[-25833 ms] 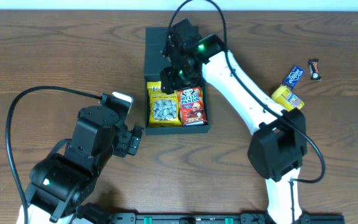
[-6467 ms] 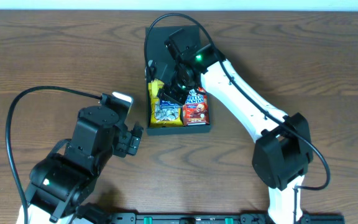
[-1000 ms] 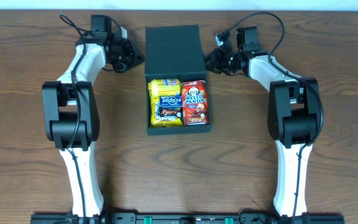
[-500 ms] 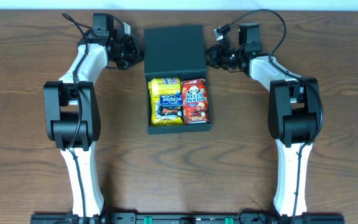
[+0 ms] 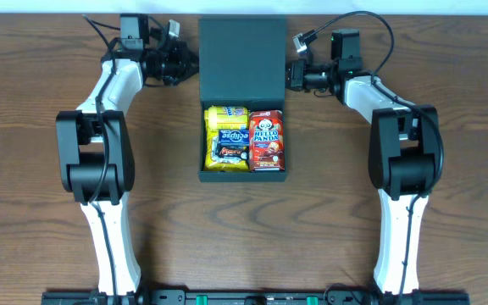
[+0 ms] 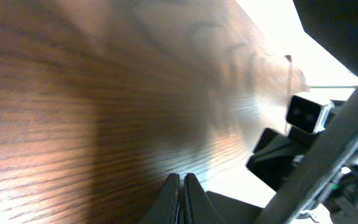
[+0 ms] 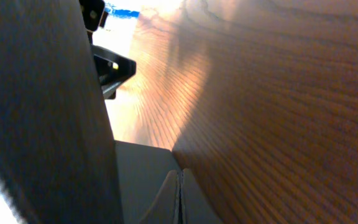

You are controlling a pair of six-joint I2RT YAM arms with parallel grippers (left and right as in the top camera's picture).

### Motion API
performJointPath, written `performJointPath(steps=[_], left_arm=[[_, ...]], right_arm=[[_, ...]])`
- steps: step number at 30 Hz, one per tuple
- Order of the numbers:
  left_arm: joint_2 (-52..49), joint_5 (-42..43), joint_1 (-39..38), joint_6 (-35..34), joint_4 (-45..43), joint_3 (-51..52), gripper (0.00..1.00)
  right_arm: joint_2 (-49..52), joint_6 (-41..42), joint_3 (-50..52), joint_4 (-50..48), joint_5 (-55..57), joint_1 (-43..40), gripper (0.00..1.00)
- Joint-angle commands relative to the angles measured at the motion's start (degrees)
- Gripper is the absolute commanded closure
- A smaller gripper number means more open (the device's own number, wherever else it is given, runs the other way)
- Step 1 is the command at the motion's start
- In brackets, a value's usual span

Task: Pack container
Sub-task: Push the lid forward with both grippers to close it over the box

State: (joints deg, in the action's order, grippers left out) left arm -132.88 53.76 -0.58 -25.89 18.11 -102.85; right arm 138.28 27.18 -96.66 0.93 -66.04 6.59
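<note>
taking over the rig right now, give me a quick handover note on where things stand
Left gripper: shut, empty, at the left edge of the lid.
Right gripper: shut, empty, at the lid's right edge.
Container: between the arms, lid open toward the far side.
Done: Hello Panda packet, yellow packet, blue Eclipse packet and small dark bar are inside.
Left: fold the lid over the container. Whether either gripper touches the lid cannot be told.

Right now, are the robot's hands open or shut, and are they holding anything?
Left hand: shut, holding nothing.
Right hand: shut, holding nothing.
</note>
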Motion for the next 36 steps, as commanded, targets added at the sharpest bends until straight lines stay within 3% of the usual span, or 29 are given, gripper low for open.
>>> performJointPath(steps=[1,18,22,30,36], left_arm=[[0.8,4.3,0.5,0.5,-1.4,-2.1,0.94],[11.6,5.2,0.7,11.6,-1.4,-2.1,0.94],[14.5,5.2,0.7,15.8,2.6,-2.1,0.94],[17.8,4.1,0.7,25.2,15.1,-2.1,0.94],[18.2,1.2,0.7,26.1,17.7,-2.1,0.94]], right_arm=[[-3.7,-0.2,-0.1,-0.8,-3.2,-0.8,0.99],[-13.6,-0.2,-0.1,2.0,-4.9,-1.3,0.98],[-13.7,-0.7,-0.1,7.0,-6.2,-0.3,0.99],[-13.7,-9.8,-0.1,24.6,-3.3,1.0,0.99],[-13.7,-10.8,-0.1,26.9,0.3,0.6,0.98]])
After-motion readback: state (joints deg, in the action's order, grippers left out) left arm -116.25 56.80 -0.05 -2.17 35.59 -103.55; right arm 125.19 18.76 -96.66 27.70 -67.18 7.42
